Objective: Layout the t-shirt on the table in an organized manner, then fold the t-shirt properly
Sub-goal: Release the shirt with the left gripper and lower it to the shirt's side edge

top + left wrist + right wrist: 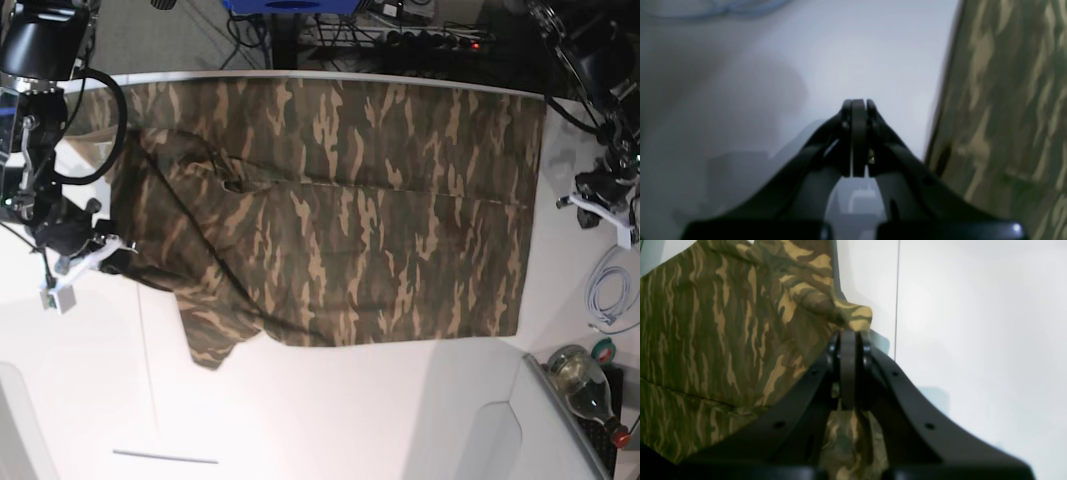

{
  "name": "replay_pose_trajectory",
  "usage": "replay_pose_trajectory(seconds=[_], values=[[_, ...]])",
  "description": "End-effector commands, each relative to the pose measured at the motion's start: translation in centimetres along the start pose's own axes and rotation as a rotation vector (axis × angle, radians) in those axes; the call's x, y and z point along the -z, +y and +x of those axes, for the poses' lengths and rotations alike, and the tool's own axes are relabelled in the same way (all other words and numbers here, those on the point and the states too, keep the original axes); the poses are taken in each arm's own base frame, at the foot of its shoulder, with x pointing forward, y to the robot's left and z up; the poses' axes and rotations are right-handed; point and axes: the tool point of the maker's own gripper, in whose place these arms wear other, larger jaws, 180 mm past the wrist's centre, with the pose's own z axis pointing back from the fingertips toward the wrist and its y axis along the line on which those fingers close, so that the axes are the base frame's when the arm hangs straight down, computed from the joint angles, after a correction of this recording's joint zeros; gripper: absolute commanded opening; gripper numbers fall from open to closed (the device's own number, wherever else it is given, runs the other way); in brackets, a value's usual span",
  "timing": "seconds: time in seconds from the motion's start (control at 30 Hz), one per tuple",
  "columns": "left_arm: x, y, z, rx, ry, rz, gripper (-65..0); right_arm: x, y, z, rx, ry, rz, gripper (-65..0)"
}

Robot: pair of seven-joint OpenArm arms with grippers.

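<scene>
**Camouflage shirt mostly spread, one sleeve still bunched, no fold begun**

From the base view we look down on the t-shirt [340, 210], which lies across the far half of the white table [330, 420], its body spread wide and fairly flat. One side edge runs straight down the view's right. On the view's left the cloth is rumpled, and a sleeve [205, 335] trails toward us in a loose, creased flap.

Our right gripper [848, 335] has its jaws pressed together. In the right wrist view a puckered tip of camouflage cloth sits at the fingertips and more cloth shows beneath the jaws, so we judge it is pinching the shirt near that rumpled side (the exact pinch point is hidden by the jaws).

Our left gripper [858, 101] is also closed, with nothing between its jaws. It sits over bare table just beside the shirt's straight edge, apart from the cloth.

We judge the laying-out nearly done. The bunched sleeve side needs flattening, and the whole of the folding remains.
</scene>
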Motion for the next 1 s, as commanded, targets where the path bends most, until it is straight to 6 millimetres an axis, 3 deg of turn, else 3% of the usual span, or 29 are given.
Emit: replay_pose_trajectory(seconds=[0.0,0.03,0.07,0.2,0.27,0.33,0.8,0.87,0.97], values=[[0.0,0.4,1.8,0.007,-0.043,-0.004,-65.0,-0.5,0.2,1.9,-0.01,-0.057,0.01,-64.4],[0.2,0.1,1.9,0.002,-0.043,-0.018,-65.0,-0.5,0.2,1.9,-0.012,-0.057,0.011,-64.4],[0.5,-0.2,2.0,-0.004,-0.044,-0.025,-59.7,-0.5,0.2,1.9,-0.012,-0.057,0.011,-64.4],[1.5,-1.8,2.5,-0.014,-0.044,-0.062,-29.8,-0.5,0.3,2.0,-0.011,-0.059,0.013,-64.5],[2.5,-3.4,2.1,0.008,-0.014,-0.101,-22.2,-0.5,0.3,2.0,-0.011,-0.059,0.013,-64.5],[3.4,-4.9,1.8,0.018,0.013,-0.135,-19.6,-0.5,0.3,2.0,-0.013,-0.058,0.015,-64.5],[5.7,-9.1,-1.3,-0.081,0.107,-0.211,-22.1,-0.4,0.2,1.9,-0.015,-0.057,0.014,-64.7],[5.8,-9.5,-1.9,-0.09,0.12,-0.219,-27.6,-0.4,0.2,1.9,-0.015,-0.057,0.014,-64.7],[5.7,-9.7,-2.0,-0.092,0.12,-0.221,-49.7,-0.4,0.2,1.9,-0.015,-0.055,0.013,-64.8]])
